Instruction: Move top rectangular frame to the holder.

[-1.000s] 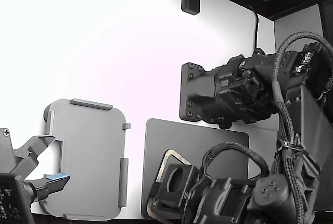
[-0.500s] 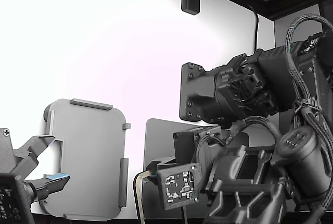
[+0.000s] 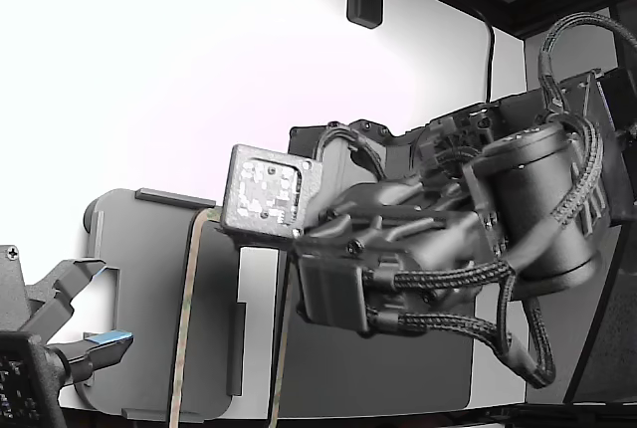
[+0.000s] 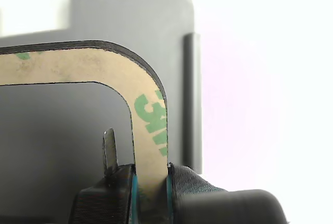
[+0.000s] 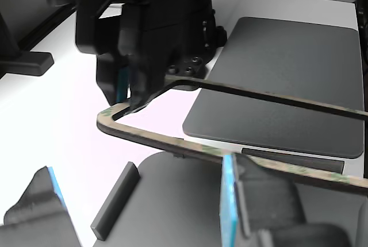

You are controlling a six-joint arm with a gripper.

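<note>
At the exterior view's left sits a second gripper (image 3: 75, 333), idle at the holder's (image 3: 139, 289) near corner. Over the holder we now see the frame (image 3: 186, 319). A second ago it lay low on the dark mat (image 3: 398, 378) at the exterior view's right; half a second ago it was just coming up off the mat; now it has swung across and hangs above the holder's right half, clear of it. So the pick is done and the carry is nearly done, and what is left, we judge, is lining up and lowering.

The frame is open in the middle, since the wrist view shows the holder through it. It hangs flat, and in the exterior view its long sides run from the arm down toward the camera, roughly along the holder's long axis.

Further right, our gripper (image 4: 151, 182) is clenched on the frame's border just below a rounded corner, one pad on each face.
</note>
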